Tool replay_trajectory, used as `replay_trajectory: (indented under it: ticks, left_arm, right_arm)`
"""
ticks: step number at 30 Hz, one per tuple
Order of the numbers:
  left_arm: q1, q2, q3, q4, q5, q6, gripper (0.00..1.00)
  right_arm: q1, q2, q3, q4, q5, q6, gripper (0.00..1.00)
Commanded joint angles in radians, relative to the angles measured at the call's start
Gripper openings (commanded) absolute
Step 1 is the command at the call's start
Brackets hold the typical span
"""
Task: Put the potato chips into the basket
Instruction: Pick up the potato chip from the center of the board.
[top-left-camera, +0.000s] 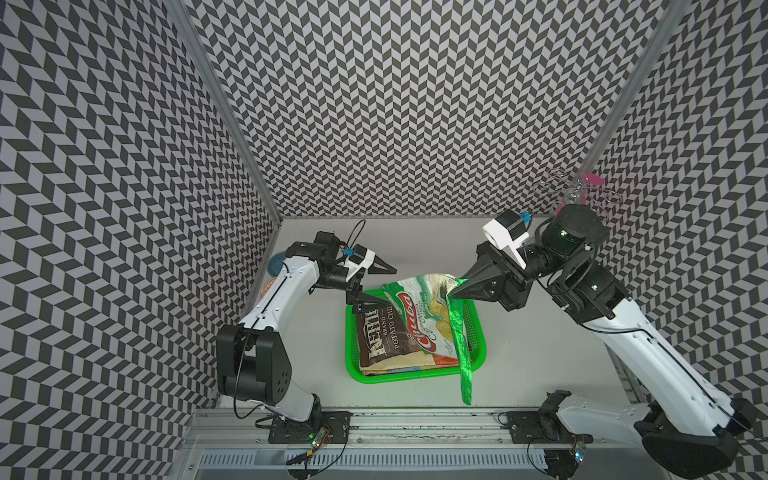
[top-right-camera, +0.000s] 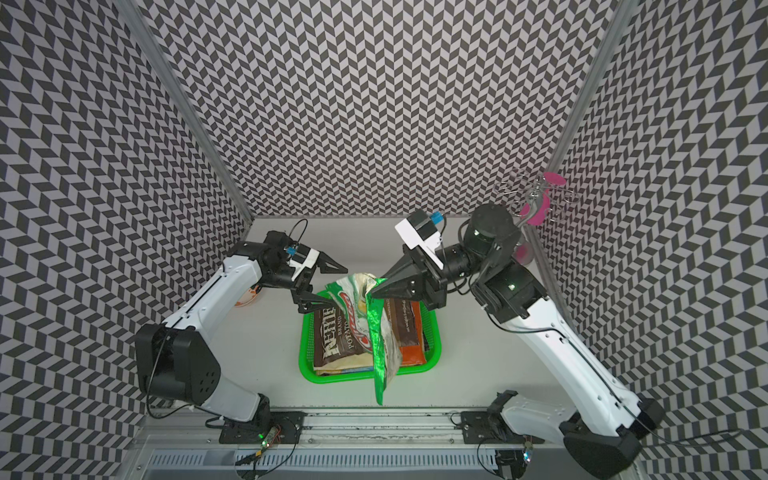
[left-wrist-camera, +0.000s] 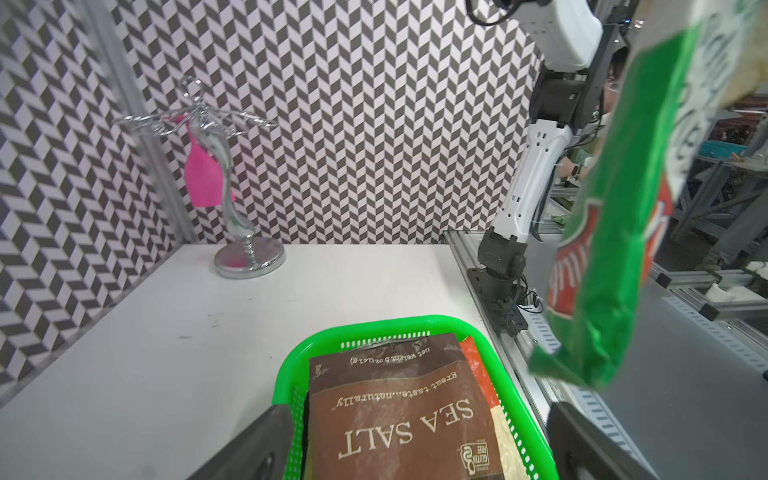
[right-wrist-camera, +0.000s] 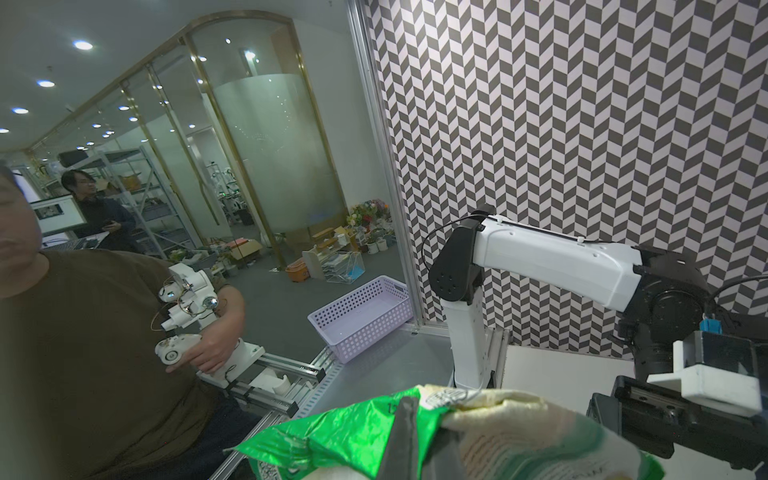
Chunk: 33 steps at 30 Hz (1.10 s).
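Green-white crinkly chip bag (top-left-camera: 432, 316): hung pinched in clamped right tool (top-left-camera: 454, 294) above bright green perforated plastic basket (top-left-camera: 399, 377); left tool (top-left-camera: 374, 286): spread empty at 11 o'clock. Placing step, likely; called for lowering, then release.

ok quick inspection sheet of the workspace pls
surface: white table, faint specks
job's things: green basket holds brown bag and orange bag; green-white bag hangs over it
clutter: silver stand at a back corner; blue bowl, orange bowl partly hidden by left arm
grippers: left jaws open, empty, above basket; right jaws shut on green-white bag's top
cables: wire bundle by right arm base
surroundings: chevron walls; person outside
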Motion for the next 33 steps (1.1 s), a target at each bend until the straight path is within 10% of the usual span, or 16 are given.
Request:
replay_trajectory:
  ticks: [1,33]
  left_arm:
    - [-0.032,-0.008,0.014,-0.072,0.043,0.095,0.99]
    - [-0.148,-0.076,0.061,-0.072,-0.015,0.019,0.99]
  right_arm:
    - [0.002,-0.033,-0.004,0.106,-0.042,0.026,0.00]
    - [0.002,-0.033,-0.069,0.111,-0.046,-0.001,0.00]
